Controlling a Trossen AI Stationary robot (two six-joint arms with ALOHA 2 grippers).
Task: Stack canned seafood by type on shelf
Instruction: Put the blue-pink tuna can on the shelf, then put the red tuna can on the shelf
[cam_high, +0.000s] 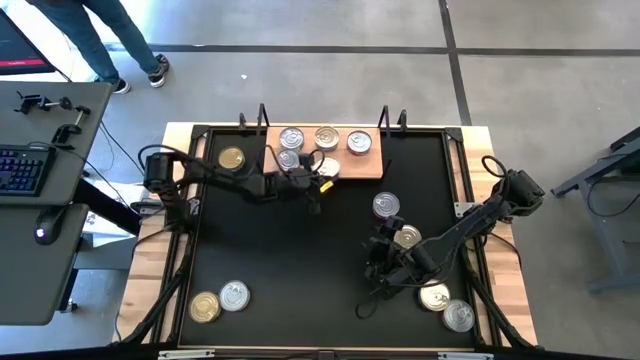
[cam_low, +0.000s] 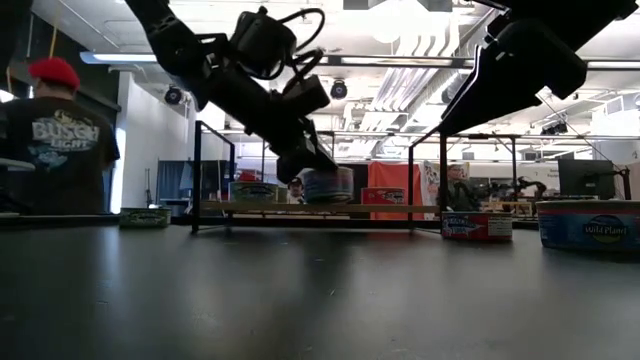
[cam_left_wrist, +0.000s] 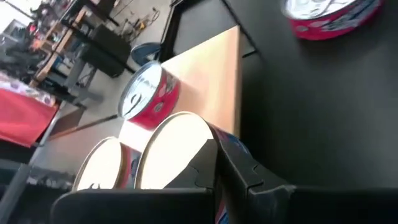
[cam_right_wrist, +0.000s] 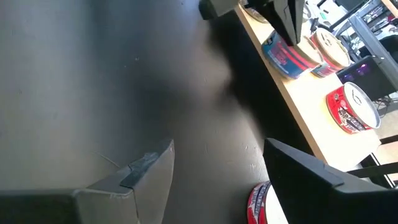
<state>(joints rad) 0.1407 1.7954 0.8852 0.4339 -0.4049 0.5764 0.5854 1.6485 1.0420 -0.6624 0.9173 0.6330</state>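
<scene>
The shelf (cam_high: 370, 165) stands at the table's far edge and bears several cans of seafood (cam_high: 326, 137). One blue-and-red can (cam_high: 326, 167) sits at the shelf's near edge, and my left gripper (cam_high: 312, 183), shut, reaches in from the table's left to its near side. In the low view this can (cam_low: 328, 185) stands upright, low over the board (cam_low: 250, 208). My right gripper (cam_high: 383, 258) hovers open over the table's right half with nothing between its fingers (cam_right_wrist: 146, 171). A red-sided can (cam_right_wrist: 258, 202) shows beside one finger. My left gripper has its shut fingers (cam_left_wrist: 249, 174) in front of the blue-and-red can's side wall (cam_left_wrist: 227, 142), just below the lid's rim. They slant down from the table's left and near side. I cannot tell whether they touch the can.
Loose cans lie on the black tabletop: a gold one (cam_high: 231, 158) at the far left, two (cam_high: 220, 300) at the near left and several (cam_high: 445, 305) on the right. The shelf has black uprights (cam_low: 196, 175) at its ends. A person (cam_low: 55, 110) stands beyond the table's left.
</scene>
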